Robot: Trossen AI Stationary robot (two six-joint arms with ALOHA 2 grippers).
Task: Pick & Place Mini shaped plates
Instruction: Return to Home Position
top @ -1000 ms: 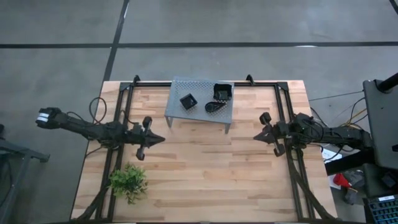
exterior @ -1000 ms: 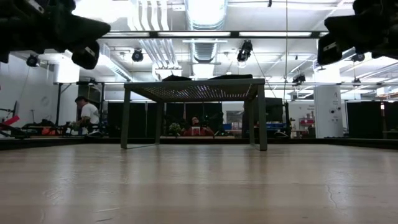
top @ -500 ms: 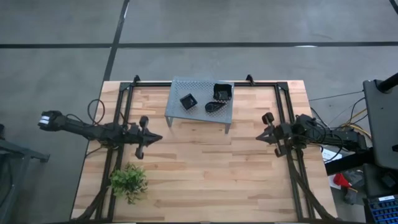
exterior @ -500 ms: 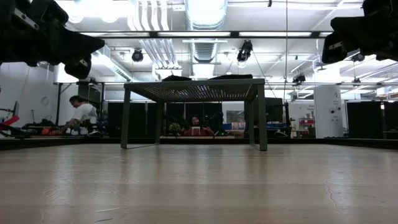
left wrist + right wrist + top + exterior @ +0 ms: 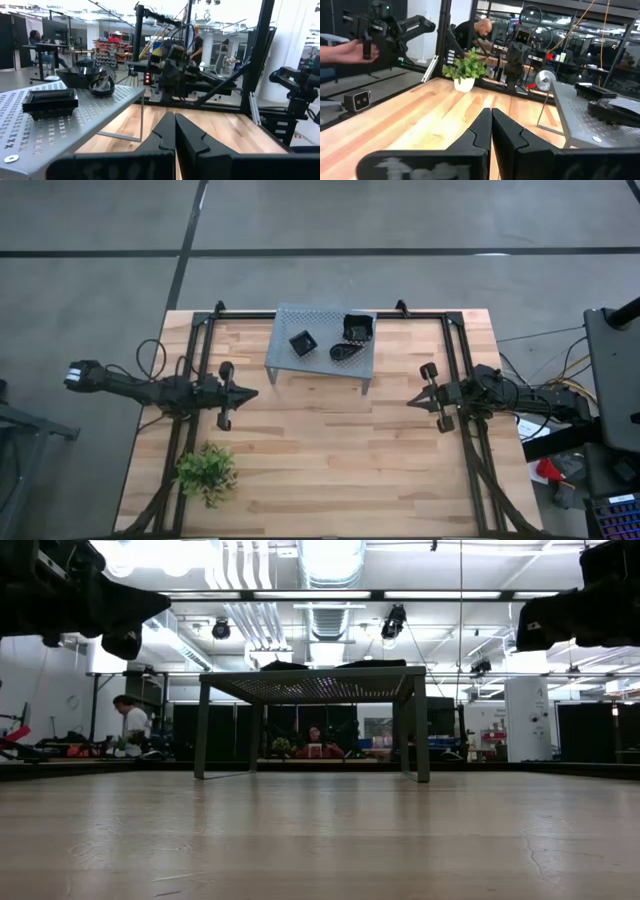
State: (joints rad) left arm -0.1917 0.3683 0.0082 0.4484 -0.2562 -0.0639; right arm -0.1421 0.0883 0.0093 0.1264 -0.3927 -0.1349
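High view: the plates [image 5: 343, 352] sit in three dark clusters on the rack [image 5: 285, 320] at the far edge of the bench [image 5: 330, 470]; none lies on the wood. The left gripper [image 5: 250, 392] and right gripper [image 5: 413, 402] hang over opposite sides, facing each other, well apart from the rack. A plant [image 5: 207, 470] stands near the left arm.

Low view: low dark shapes top the rack.

Left wrist view: its fingers [image 5: 165, 130] press together, empty.

Right wrist view: likewise closed on nothing.

Placing looks finished; the retreat to rest seems in hand. Next, each arm likely needs to fold back toward its own side, clear of the rack.
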